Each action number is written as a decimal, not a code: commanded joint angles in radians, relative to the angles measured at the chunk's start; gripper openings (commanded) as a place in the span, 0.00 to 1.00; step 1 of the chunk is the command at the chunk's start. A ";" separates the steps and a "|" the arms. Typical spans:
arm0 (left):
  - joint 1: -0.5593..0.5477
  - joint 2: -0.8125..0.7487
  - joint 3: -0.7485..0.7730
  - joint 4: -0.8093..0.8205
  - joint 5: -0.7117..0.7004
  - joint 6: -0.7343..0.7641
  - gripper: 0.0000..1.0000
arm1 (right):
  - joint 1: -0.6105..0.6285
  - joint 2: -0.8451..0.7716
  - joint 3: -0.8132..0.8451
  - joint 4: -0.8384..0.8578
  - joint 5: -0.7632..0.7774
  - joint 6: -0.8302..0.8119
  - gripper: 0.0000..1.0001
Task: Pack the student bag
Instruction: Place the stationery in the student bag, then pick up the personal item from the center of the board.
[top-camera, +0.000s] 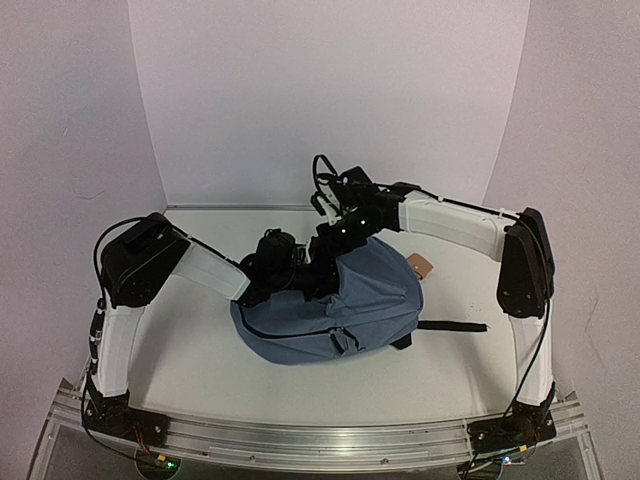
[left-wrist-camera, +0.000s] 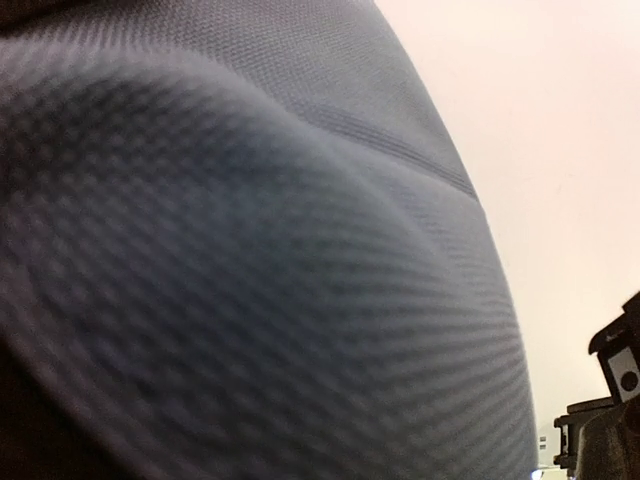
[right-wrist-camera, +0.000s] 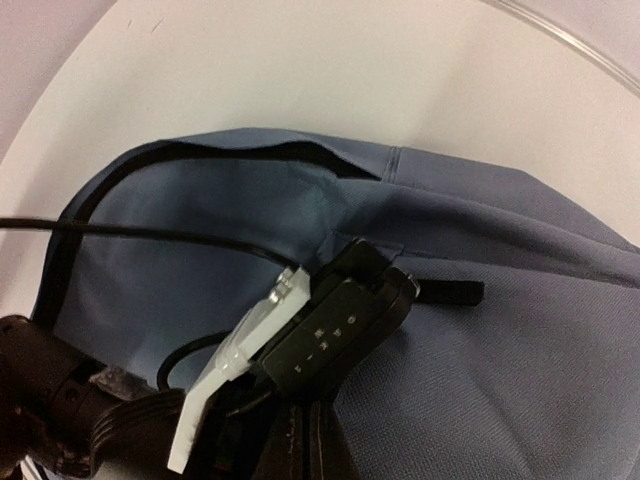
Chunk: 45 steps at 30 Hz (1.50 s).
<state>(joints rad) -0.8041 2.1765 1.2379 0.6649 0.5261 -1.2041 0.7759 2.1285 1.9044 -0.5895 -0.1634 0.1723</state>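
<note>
**Overhead and wrist views of the packing scene.** The student bag (top-camera: 340, 310) lies at the middle of the white surface (top-camera: 200, 370), a slate-blue dome with its front pocket (top-camera: 350, 335) turned toward the near side. A black strap (top-camera: 452, 326) lies flat on the surface just right of the bag. A small tan patch (top-camera: 422, 263) sits at the bag's far right edge; whether it is sewn on or merely beside the bag cannot be told. Both arms meet over the bag's far part and hide the fabric there. The left hand (top-camera: 300, 272) hangs over the middle of the bag's far half, and the right hand (top-camera: 335, 240) is just beyond it. From overhead, neither hand's fingers are visible. The left wrist view is filled with blurred woven bag fabric (left-wrist-camera: 250, 250), with a dark machine part (left-wrist-camera: 610, 400) at its lower right corner. Whether the left hand is released or clenched therefore cannot be told. The right wrist view shows a dark zip line (right-wrist-camera: 200, 150) following the bag's curved edge and gaping slightly. It also shows a zip pull (right-wrist-camera: 452, 292) lying on the cloth and a black cable (right-wrist-camera: 150, 232) crossing over the bag. A black block with a white plate (right-wrist-camera: 330, 320) stands between that camera and the bag. The right hand (right-wrist-camera: 303, 440) is clenched, its fingers pressed together; whether fabric is pinched between them cannot be told.
</note>
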 joint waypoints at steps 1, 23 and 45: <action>-0.023 -0.054 -0.063 0.040 -0.053 0.004 0.38 | 0.013 -0.069 -0.035 0.060 -0.037 0.026 0.00; -0.022 -0.641 -0.114 -0.907 -0.431 0.247 1.00 | -0.271 -0.283 -0.047 -0.047 -0.062 -0.016 0.98; -0.009 -0.628 0.037 -1.099 -0.489 0.281 1.00 | -0.732 0.071 -0.075 -0.257 -0.371 -0.250 0.74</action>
<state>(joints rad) -0.8208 1.5692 1.2128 -0.4077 0.0574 -0.9398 0.0721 2.1568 1.8160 -0.8133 -0.4045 -0.0457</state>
